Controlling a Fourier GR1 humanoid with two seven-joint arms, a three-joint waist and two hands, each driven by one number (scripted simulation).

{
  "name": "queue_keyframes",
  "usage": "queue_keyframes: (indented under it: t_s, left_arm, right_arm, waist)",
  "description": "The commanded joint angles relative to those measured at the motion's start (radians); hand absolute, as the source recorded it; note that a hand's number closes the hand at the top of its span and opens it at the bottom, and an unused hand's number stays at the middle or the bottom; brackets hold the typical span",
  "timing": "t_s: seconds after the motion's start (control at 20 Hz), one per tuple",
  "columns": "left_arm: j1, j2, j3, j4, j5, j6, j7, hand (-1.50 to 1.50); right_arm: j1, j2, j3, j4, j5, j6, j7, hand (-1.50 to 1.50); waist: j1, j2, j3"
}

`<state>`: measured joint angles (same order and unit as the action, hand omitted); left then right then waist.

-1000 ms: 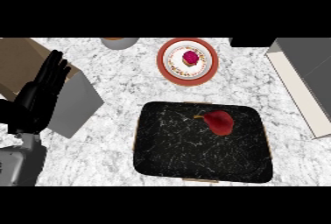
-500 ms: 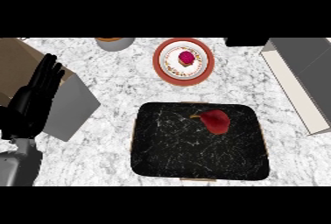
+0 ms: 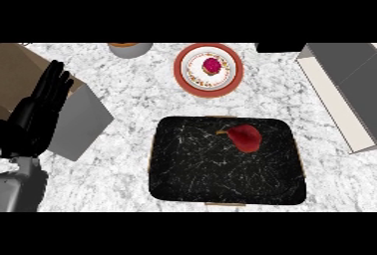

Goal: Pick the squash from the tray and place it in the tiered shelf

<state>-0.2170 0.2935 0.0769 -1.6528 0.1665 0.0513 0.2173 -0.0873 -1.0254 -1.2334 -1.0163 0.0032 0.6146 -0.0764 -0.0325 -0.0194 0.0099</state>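
The red squash (image 3: 245,137) lies on the black tray (image 3: 221,174), near its top right part. The tray sits on the white marble worktop (image 3: 140,89). Above the tray is a red plate (image 3: 182,69) with a small pink food (image 3: 212,64) on it. The left robot hand (image 3: 40,107) shows at the left edge, fingers straight and up, holding nothing. The grey shelf (image 3: 346,84) is at the right, apart from the tray.
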Motion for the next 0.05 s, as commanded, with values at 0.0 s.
queue_keyframes:
  t_s: [0.0]
  left_arm:
    - [0.031,-0.024,-0.008,0.093,-0.001,-0.011,-0.005,0.00]
  right_arm:
    - [0.100,0.022,-0.010,-0.013,0.021,0.059,-0.139,-1.50]
  waist:
    - [0.008,0.020,-0.009]
